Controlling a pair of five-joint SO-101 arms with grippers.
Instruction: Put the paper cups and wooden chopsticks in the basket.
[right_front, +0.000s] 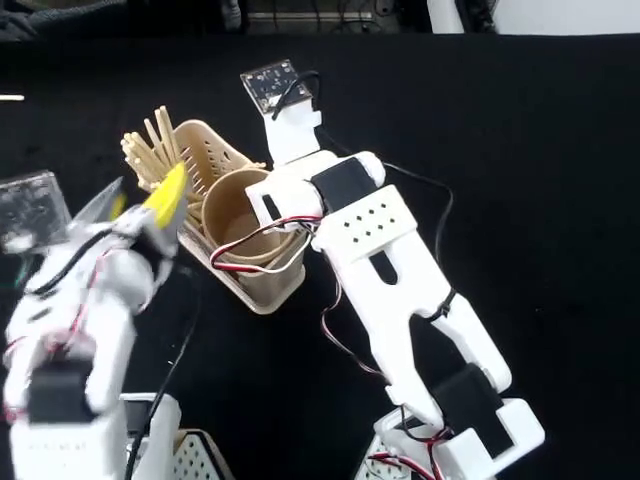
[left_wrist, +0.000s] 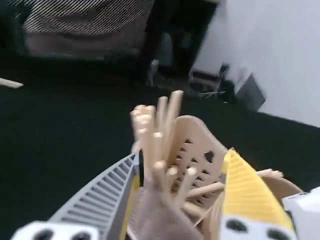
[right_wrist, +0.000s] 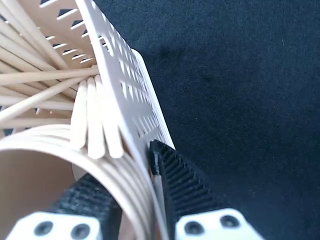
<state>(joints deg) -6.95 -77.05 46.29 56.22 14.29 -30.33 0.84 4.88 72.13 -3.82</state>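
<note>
Chopsticks (right_front: 150, 150) + cups (right_front: 240, 215) in bskt (right_front: 218, 148)

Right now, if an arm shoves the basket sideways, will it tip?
Likely light: the basket has thin perforated walls, so it should slide easily. Nested paper cups add little ballast. Possibly top-heavy: chopsticks stand above its rim, so a high push may tip it.

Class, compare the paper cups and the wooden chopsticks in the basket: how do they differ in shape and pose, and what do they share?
The paper cups are wide and round; the wooden chopsticks are thin sticks. The cups sit nested, mouths up; the chopsticks lean fanned, ends above the rim of the basket. The right gripper holds the cups' rims, not the chopsticks. Both are pale and in the basket.
</note>
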